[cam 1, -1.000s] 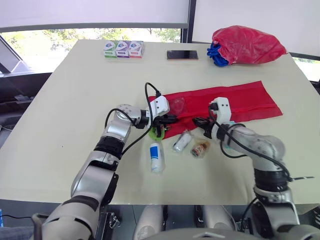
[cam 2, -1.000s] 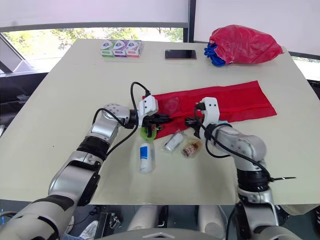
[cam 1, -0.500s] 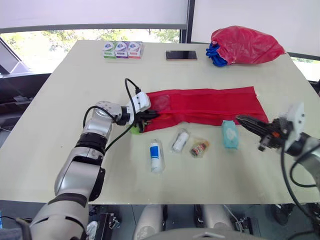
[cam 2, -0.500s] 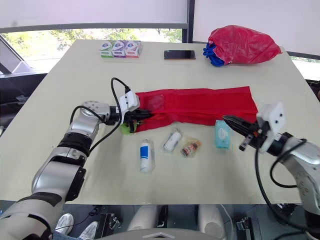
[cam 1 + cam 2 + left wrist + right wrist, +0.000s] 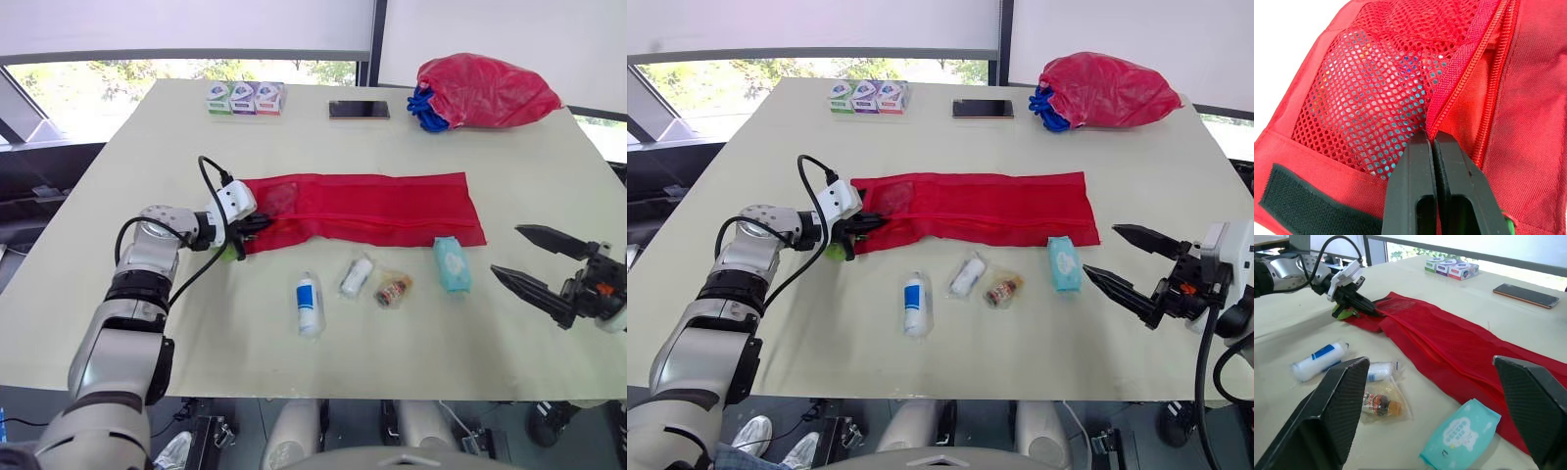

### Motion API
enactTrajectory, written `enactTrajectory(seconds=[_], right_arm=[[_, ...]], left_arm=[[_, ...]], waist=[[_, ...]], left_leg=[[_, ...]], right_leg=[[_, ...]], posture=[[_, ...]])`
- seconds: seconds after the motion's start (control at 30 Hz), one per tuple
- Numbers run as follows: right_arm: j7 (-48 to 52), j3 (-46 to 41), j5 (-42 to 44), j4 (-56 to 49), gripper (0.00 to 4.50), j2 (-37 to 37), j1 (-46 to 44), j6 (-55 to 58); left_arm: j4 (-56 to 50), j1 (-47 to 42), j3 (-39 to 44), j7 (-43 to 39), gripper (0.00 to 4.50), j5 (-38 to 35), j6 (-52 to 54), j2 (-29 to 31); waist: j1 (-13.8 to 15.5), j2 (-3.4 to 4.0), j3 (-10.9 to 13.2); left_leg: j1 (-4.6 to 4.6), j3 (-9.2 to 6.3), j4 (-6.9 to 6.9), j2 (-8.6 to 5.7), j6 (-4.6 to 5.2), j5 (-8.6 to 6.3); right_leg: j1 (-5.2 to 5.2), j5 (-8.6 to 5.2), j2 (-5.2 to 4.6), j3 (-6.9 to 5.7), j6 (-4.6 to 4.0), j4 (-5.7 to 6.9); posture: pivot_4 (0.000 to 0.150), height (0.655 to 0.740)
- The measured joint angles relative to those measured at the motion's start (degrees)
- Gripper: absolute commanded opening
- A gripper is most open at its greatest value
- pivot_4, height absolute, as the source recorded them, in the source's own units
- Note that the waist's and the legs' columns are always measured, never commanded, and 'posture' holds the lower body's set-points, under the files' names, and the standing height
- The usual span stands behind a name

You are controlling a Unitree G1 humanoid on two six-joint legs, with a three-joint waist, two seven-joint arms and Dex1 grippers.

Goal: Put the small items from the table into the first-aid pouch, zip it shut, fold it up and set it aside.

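Red pouch (image 5: 372,206), end pinched between left fingers (image 5: 1408,186)

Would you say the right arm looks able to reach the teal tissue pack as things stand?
Probably yes: the right tool is open and faces the teal tissue pack, with only bare table between them.

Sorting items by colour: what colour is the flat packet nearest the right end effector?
Pale turquoise packet with whitish print; best in the right wrist view.
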Motion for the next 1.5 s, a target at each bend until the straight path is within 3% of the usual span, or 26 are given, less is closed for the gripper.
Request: enactTrajectory(seconds=[0.17, 0.3, 0.33, 0.6, 0.83, 1.23, 1.33, 1.5], right_arm=[[-1.1, 0.1, 0.0, -0.9, 4.50, 0.3, -0.1, -0.2], [-1.9, 0.2, -0.5, -1.1, 4.50, 0.6, -0.1, -1.0], [-2.0, 0.4, -0.8, -1.1, 4.50, 0.8, -0.1, -1.4], [-3.1, 2.2, -3.1, -1.9, 4.50, 2.5, -0.1, -3.8], [-5.1, 5.0, -2.9, -3.4, 4.50, 2.8, -1.4, -3.9], [-7.5, 6.8, -0.5, -8.2, 4.50, 2.3, -1.8, -2.7], [-8.2, 6.9, -0.4, -8.8, 4.50, 2.3, -1.7, -2.7], [-9.4, 8.0, -0.7, -9.7, 4.50, 2.3, -1.3, -2.7]], left_arm=[[0.0, 0.0, 1.4, -1.3, 2.46, -0.3, 0.7, 1.8], [1.5, -0.3, 2.9, -0.1, 4.22, -0.4, -0.9, 2.6], [1.7, -0.4, 3.4, 0.0, 4.42, -0.4, -1.3, 2.6], [-6.3, 0.4, 4.0, -8.2, 4.42, -5.7, 3.3, 0.1], [-9.5, -2.7, -1.5, -6.7, 4.42, -3.4, 5.2, -10.3], [7.9, -12.4, -7.2, 4.5, 4.42, 6.8, -5.7, -18.8], [10.5, -13.7, -7.2, 5.3, 3.62, 7.2, -7.1, -18.9], [13.0, -14.4, -7.2, 5.7, 1.07, 7.7, -9.2, -18.9]], waist=[[0.0, 0.00, 0.0], [0.2, 0.00, 0.0], [0.2, -0.01, 0.0], [0.8, -0.02, 0.0], [1.7, -0.04, 0.0], [1.5, -0.07, 0.0], [1.6, -0.07, 0.0], [1.6, -0.07, 0.0]], left_leg=[[-0.01, 0.00, 0.00, 0.00, 0.00, 0.00], [-0.02, 0.00, 0.00, -0.02, 0.00, 0.00], [-0.03, -0.01, 0.00, -0.02, 0.00, 0.00], [-0.10, -0.04, 0.06, -0.06, 0.00, 0.00], [-0.17, -0.10, 0.15, -0.12, 0.01, 0.00], [-0.22, -0.11, 0.18, -0.14, 0.03, -0.01], [-0.22, -0.12, 0.17, -0.14, 0.03, -0.01], [-0.23, -0.12, 0.18, -0.14, 0.03, -0.01]], right_leg=[[0.00, 0.00, 0.00, 0.00, 0.00, -0.01], [0.00, 0.00, -0.01, 0.00, 0.00, -0.01], [0.00, 0.00, -0.01, 0.00, 0.00, -0.02], [0.00, 0.00, -0.03, -0.03, 0.00, -0.03], [0.01, 0.00, -0.01, -0.06, 0.00, -0.03], [0.01, 0.02, 0.02, -0.07, 0.04, -0.10], [0.01, 0.03, 0.02, -0.07, 0.04, -0.10], [0.01, 0.03, 0.02, -0.07, 0.04, -0.10]], posture=[[0.150, 0.7400], [0.150, 0.7400], [0.150, 0.7400], [0.150, 0.7400], [0.150, 0.7400], [0.150, 0.7400], [0.150, 0.7400], [0.150, 0.7400]])
